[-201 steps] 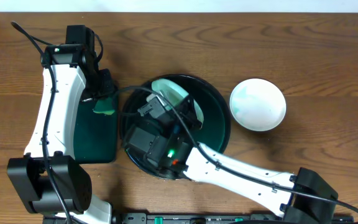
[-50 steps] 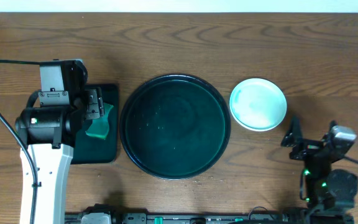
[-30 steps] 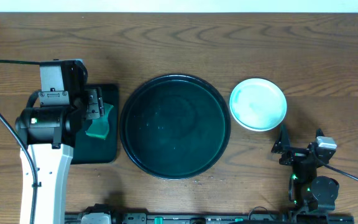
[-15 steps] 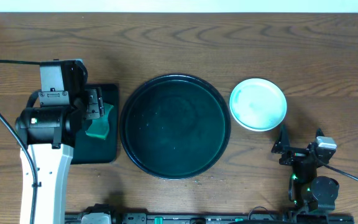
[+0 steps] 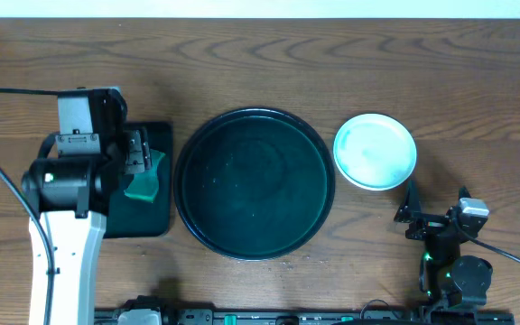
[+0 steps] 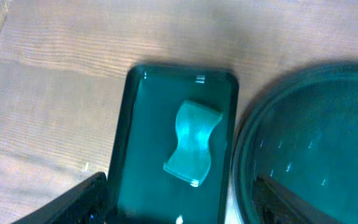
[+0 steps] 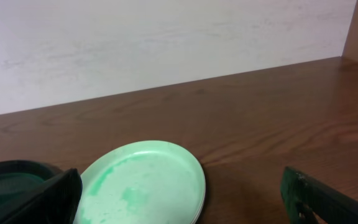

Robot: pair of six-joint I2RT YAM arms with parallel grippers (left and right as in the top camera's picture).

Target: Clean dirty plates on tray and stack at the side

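The plates sit stacked on the wood to the right of the tray. The top plate is pale mint-green with faint green streaks. The round black-green tray holds no plate. My right gripper stands open and empty just in front of the stack, low at the table's near right. My left gripper hangs open above a teal sponge, touching nothing. In the overhead view the left gripper is at the far left.
The sponge lies on a small rectangular dark green tray, directly left of the round tray's rim. A pale wall runs behind the table's far edge.
My right arm has not moved in the last second. Before that, my right arm left the round tray and folded back to the near right edge, and the tray's last plate joined the stack.
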